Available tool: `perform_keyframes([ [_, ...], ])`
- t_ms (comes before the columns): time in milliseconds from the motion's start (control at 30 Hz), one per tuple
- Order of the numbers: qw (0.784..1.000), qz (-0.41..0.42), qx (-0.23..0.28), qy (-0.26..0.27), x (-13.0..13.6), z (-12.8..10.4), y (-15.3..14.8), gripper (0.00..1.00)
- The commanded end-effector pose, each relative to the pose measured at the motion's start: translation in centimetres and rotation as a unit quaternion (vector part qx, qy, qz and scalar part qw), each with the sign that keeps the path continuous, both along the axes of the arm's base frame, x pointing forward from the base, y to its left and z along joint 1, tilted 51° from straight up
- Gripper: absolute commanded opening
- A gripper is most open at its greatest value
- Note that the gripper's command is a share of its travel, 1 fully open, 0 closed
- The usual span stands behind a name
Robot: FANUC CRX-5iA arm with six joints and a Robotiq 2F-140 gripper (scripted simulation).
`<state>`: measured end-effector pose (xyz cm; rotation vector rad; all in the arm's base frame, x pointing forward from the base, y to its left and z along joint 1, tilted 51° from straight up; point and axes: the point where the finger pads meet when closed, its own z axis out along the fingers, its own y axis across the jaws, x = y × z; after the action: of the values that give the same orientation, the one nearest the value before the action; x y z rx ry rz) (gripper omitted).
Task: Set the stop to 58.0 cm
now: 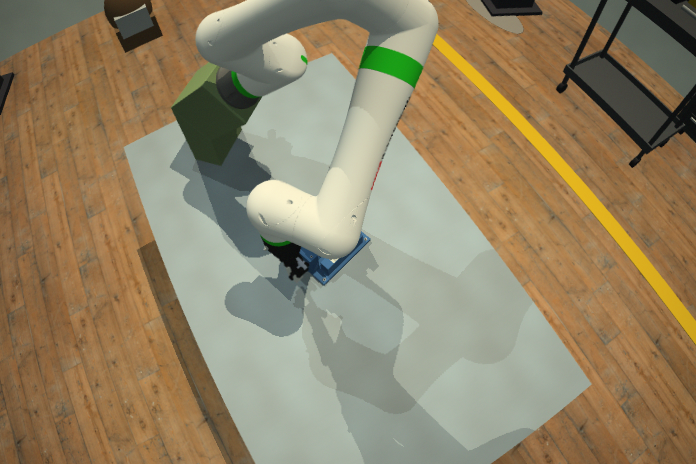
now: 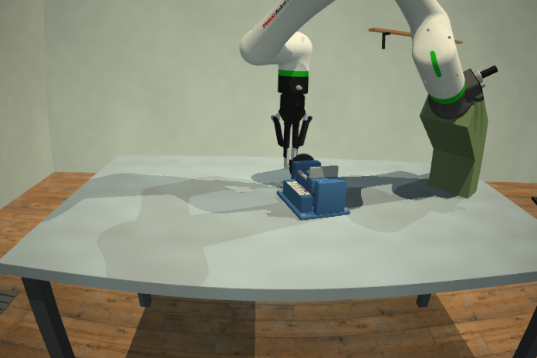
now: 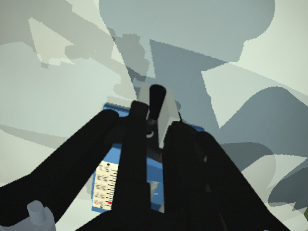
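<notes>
- Blue fixture (image 2: 324, 196) sits near the middle of the grey table (image 2: 109, 236), its base plate flat on the top, well apart from the green pedestal (image 2: 454, 151) that carries the arm.
- Handwheel (image 2: 305, 157): dark disc at the far end of the fixture, only its upper edge visible from the exterior view, just beside the fingertips.
- Gripper (image 2: 288, 162) hangs vertically over that far end. Fingers drawn nearly together and clamped on something thin; judged to be the handwheel's crank knob, since the tips come down right at the wheel. The knob itself is visible between the fingertips in the wrist view.
- Wrist view: the dark fingers fill the frame, with a pale piece at their tips; the blue fixture and a white scale strip (image 3: 105, 187) with small marks lie below.
- Scale strip also visible from the exterior view (image 2: 296, 188) on top of the fixture; figures too small to read, so the stop's setting cannot be checked.
- Grey block (image 2: 316, 171) rides on the fixture's rail, probably the stop; exact position against the scale unclear.
- Judgement: grasp is done, cranking phase is in hand. Whether 58.0 cm is reached cannot be told.
- Left to do: confirm or finish the setting, then open the fingers and lift away from the wheel.
</notes>
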<state>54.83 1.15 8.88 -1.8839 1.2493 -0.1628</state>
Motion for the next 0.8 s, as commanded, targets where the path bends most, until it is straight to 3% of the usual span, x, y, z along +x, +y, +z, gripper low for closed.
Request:
perform_keyframes([
  [0,1.0,0.0,0.0,0.0,0.3,-0.2,0.2,0.04],
  [767,1.0,0.0,0.0,0.0,0.9,-1.5,1.1,0.04],
])
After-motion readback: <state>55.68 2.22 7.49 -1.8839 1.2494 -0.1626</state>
